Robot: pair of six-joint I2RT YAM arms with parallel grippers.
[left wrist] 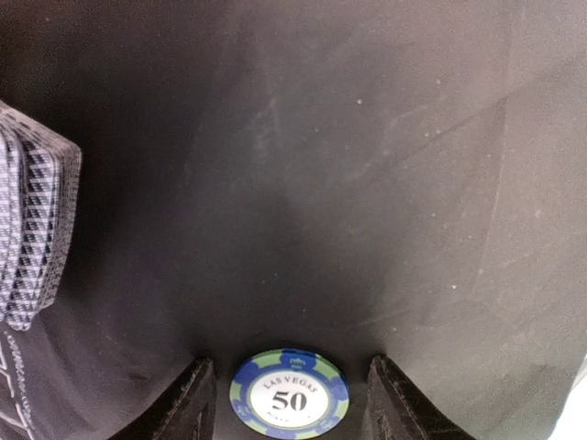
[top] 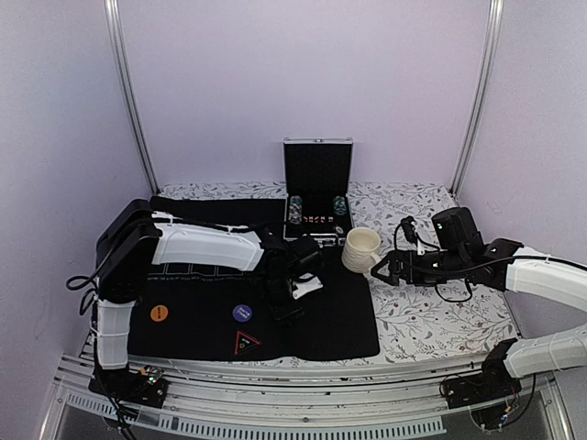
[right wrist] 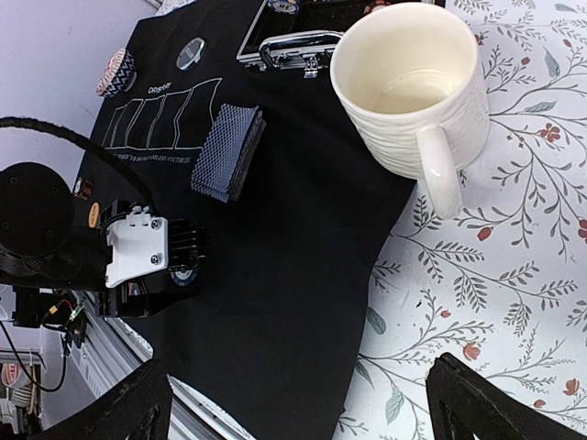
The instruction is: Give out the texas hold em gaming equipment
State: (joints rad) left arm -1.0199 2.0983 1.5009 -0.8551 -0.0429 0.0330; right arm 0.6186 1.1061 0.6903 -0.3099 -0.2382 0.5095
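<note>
A blue-and-green edged poker chip [left wrist: 289, 396] marked 50 lies flat on the black mat [left wrist: 367, 183]. My left gripper [left wrist: 291, 363] stands open astride it, with a gap on each side of the chip. From above, that gripper [top: 286, 312] points down at the mat's middle. A stack of blue-grey-backed playing cards [left wrist: 35, 225] rests just left of it and also shows in the right wrist view as cards [right wrist: 227, 151]. An orange button [top: 159, 313] and a purple button [top: 242, 313] sit near the mat's front. My right gripper [right wrist: 312, 412] hangs open and empty beside the mug.
The cream mug [top: 360, 249] stands at the mat's right edge on the floral cloth [top: 440, 321]. An open black case [top: 317, 197] with chip rolls sits at the back. A triangular marker [top: 246, 343] lies near the front. A small chip stack [right wrist: 116, 73] sits far left.
</note>
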